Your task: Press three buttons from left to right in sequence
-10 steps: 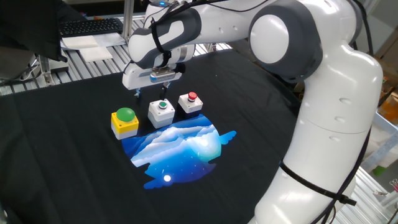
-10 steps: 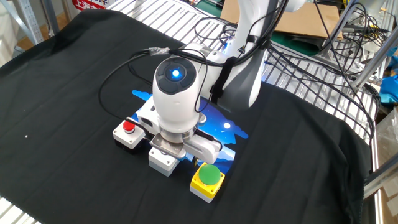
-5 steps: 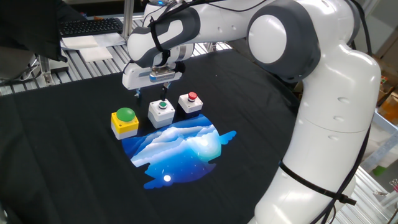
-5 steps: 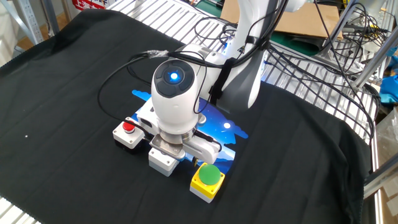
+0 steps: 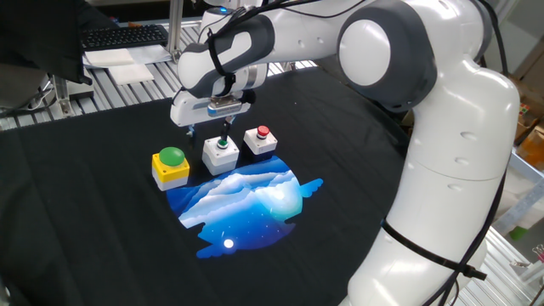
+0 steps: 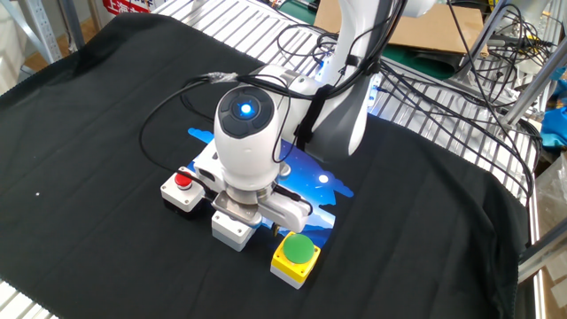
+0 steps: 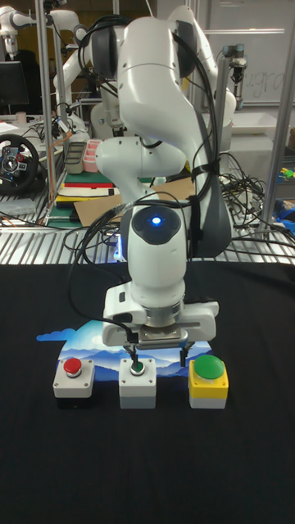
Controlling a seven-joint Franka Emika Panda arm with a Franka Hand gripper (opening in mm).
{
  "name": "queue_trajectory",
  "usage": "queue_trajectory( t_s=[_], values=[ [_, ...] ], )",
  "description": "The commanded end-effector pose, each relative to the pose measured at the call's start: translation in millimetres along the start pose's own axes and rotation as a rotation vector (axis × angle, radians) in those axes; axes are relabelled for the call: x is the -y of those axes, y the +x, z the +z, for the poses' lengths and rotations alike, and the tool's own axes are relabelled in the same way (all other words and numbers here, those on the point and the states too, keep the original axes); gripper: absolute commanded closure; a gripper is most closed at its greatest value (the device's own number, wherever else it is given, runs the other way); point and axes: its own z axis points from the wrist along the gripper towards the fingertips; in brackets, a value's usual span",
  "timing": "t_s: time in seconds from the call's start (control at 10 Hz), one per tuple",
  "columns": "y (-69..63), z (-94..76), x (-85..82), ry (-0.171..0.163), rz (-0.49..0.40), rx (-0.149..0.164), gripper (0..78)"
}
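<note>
Three buttons stand in a row on the black cloth. The yellow box with the big green dome (image 5: 171, 165) (image 6: 295, 255) (image 7: 208, 381) is on the left in one fixed view. Beside it stands the white box with the small green button (image 5: 221, 153) (image 6: 231, 230) (image 7: 138, 382), then the white box with the small red button (image 5: 261, 139) (image 6: 183, 190) (image 7: 73, 378). My gripper (image 5: 206, 130) (image 7: 157, 352) hangs open over the row. One fingertip (image 5: 225, 133) sits right over the small green button; whether it touches I cannot tell. The other fingertip (image 5: 189, 130) hangs behind the gap between the yellow and white boxes.
A blue and white picture patch (image 5: 246, 200) lies on the cloth beside the boxes. A keyboard (image 5: 123, 36) sits on the rack behind the table. Loose cables (image 6: 443, 62) and cardboard lie beyond the cloth's far edge. The arm's big white body (image 5: 442, 170) fills the right side.
The gripper has shifted slightly to the right along the row, toward the red button. The boxes have not moved.
</note>
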Motion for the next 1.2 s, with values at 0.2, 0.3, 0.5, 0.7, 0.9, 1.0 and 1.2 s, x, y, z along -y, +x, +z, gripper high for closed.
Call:
queue_trajectory(
  t_s=[0.2, 0.3, 0.5, 0.7, 0.9, 1.0, 1.2],
  values=[
    [0.7, -0.3, -0.7, -0.001, -0.004, 0.0, 0.1],
    [2.1, 0.8, -1.5, -0.001, -0.002, 0.001, 0.1],
    [3.2, 1.7, -2.1, -0.001, 0.001, 0.001, 0.1],
    [3.2, 1.7, -2.1, -0.001, 0.001, 0.001, 0.1],
    [2.6, 2.7, -2.4, -0.002, 0.003, 0.002, 0.1],
    [2.5, 3.0, -2.5, -0.002, 0.003, 0.002, 0.1],
    [2.0, 3.8, -2.5, -0.002, 0.004, 0.001, 0.1]
  ],
)
